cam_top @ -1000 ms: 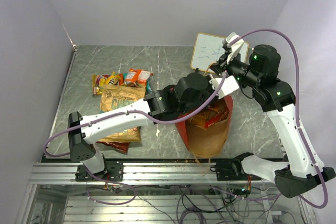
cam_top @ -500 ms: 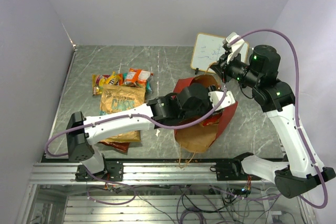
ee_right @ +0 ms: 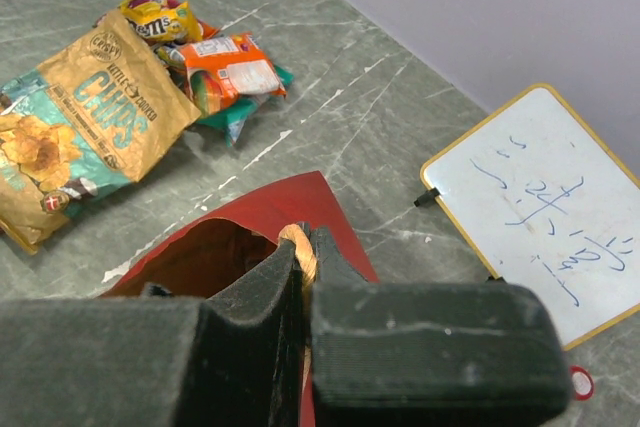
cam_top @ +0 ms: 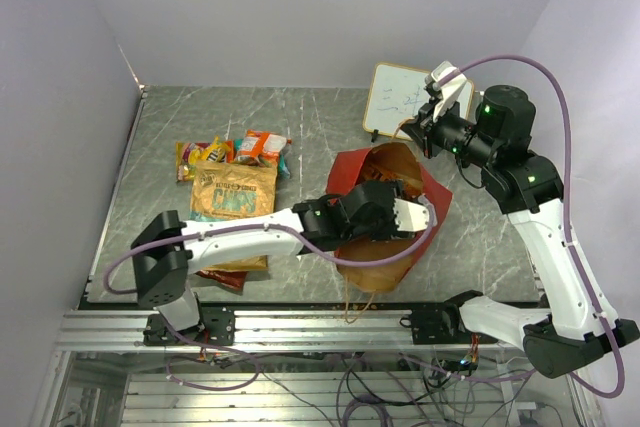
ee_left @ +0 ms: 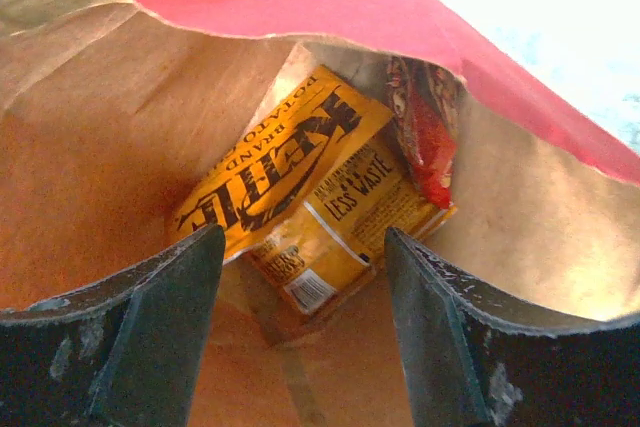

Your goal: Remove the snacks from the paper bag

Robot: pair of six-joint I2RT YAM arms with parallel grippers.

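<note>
The paper bag (cam_top: 350,169), red outside and brown inside, sits right of centre with its mouth spread wide. My right gripper (cam_top: 415,133) is shut on the bag's cord handle (ee_right: 298,241) and holds the far rim up. My left gripper (cam_top: 405,215) reaches into the mouth; its fingers (ee_left: 150,327) stand open with nothing between them. Ahead of the left gripper (ee_left: 303,237), deep in the bag (ee_left: 90,147), lie a yellow chip packet (ee_left: 300,172) and a red packet (ee_left: 428,142). On the table left of the bag lie a tan chip bag (cam_top: 233,192), a yellow pack (cam_top: 203,154) and an orange-teal pack (cam_top: 263,147).
A small whiteboard (cam_top: 405,97) lies behind the bag, with a red-capped marker (ee_right: 580,382) beside it. A red chip bag (cam_top: 225,275) peeks out under my left arm. Walls close the left, back and right; the metal rail (cam_top: 300,327) runs along the front edge.
My left gripper has opened and dropped lower into the bag. The bag's mouth has spread wider and its body has sagged. The right gripper has kept hold of the handle.
</note>
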